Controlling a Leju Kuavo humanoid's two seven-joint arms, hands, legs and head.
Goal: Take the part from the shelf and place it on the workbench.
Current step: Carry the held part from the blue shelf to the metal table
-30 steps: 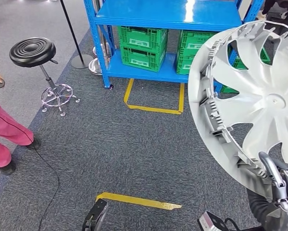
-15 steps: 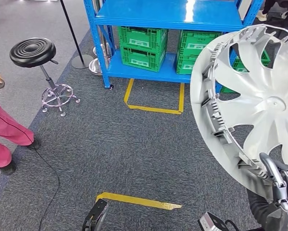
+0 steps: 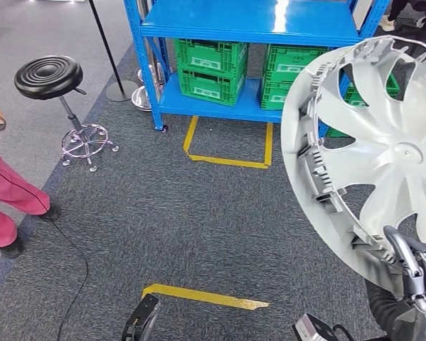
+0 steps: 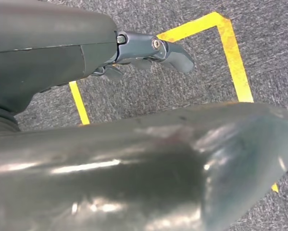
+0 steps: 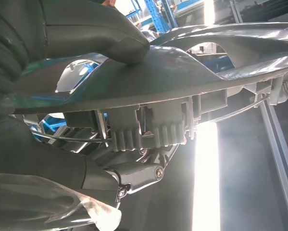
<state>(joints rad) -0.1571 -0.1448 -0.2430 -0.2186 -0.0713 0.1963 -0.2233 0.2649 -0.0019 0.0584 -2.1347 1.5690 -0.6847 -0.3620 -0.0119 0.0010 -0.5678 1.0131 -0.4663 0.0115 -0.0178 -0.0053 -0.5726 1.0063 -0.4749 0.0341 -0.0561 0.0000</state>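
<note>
I have the part [image 3: 382, 153], a silver hubcap, up in my right hand [image 3: 414, 273], held at its lower rim on the near right of the scene. It stands nearly on edge, its ribbed inner side turned toward me, and it blocks the right end of the blue shelf [image 3: 253, 21]. In the right wrist view my thumb [image 5: 98, 29] lies on one face of the rim and my fingers [image 5: 135, 175] press the clip side, so that hand is clamped on the part. It is off the shelf already; I judge the step in hand is the carry to the worktop, which I cannot see from here.

My left hand [image 4: 153, 50] hangs low over the carpet beside a yellow tape mark [image 4: 233, 53], fingers loose and apart with nothing in them.

To do this well, I should keep the grip firm and steady as I turn, because I hold a wide disc by one edge and it will want to swing or twist about my fingers. I would keep it close to my body and tilt it no further.

The shelf post and the green crates [image 3: 210, 67] are near the far edge of the part, so I should back clear before turning. A person [image 3: 6, 192] in pink stands on the left with a cable [image 3: 73, 249] trailing over the floor and a stool [image 3: 49, 78] beyond, so I would walk away from that side, slowly, watching my feet.
</note>
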